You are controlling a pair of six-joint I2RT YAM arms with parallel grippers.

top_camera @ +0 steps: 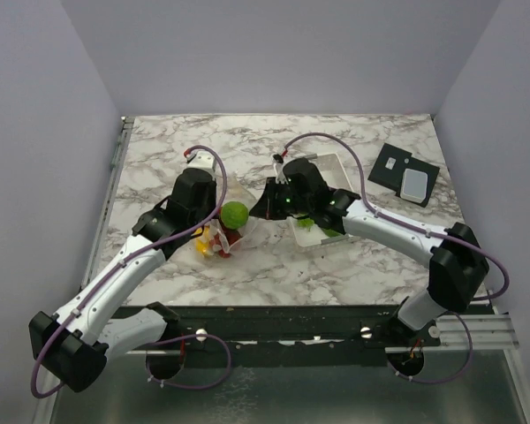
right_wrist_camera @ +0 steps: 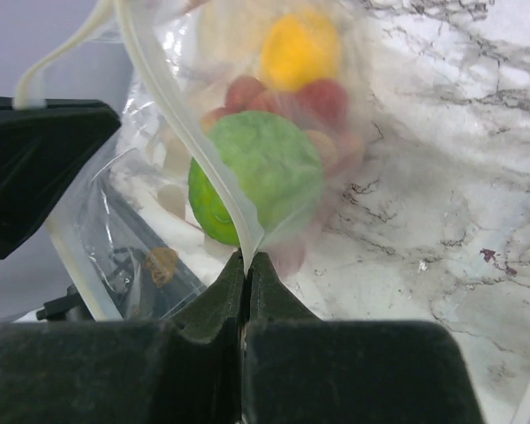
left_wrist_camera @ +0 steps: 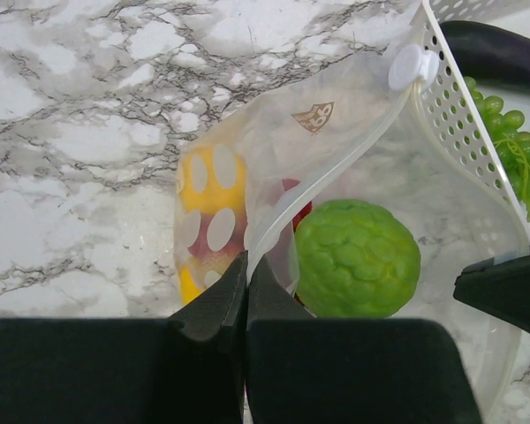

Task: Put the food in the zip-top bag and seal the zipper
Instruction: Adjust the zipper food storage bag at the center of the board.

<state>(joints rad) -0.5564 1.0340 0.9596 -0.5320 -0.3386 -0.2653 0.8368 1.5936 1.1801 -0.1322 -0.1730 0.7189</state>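
Note:
The clear zip-top bag hangs between my two grippers above the table. Inside it are a round bumpy green fruit, yellow pieces and red pieces. My left gripper is shut on one side of the bag's mouth edge. My right gripper is shut on the zipper strip at the other side. The mouth stands open between them. In the top view the left gripper and right gripper flank the green fruit. A white slider tab sits on the strip.
A white plastic basket stands right of the bag and holds a dark eggplant and green grapes; it also shows in the top view. A black plate with a white rectangle lies at the back right.

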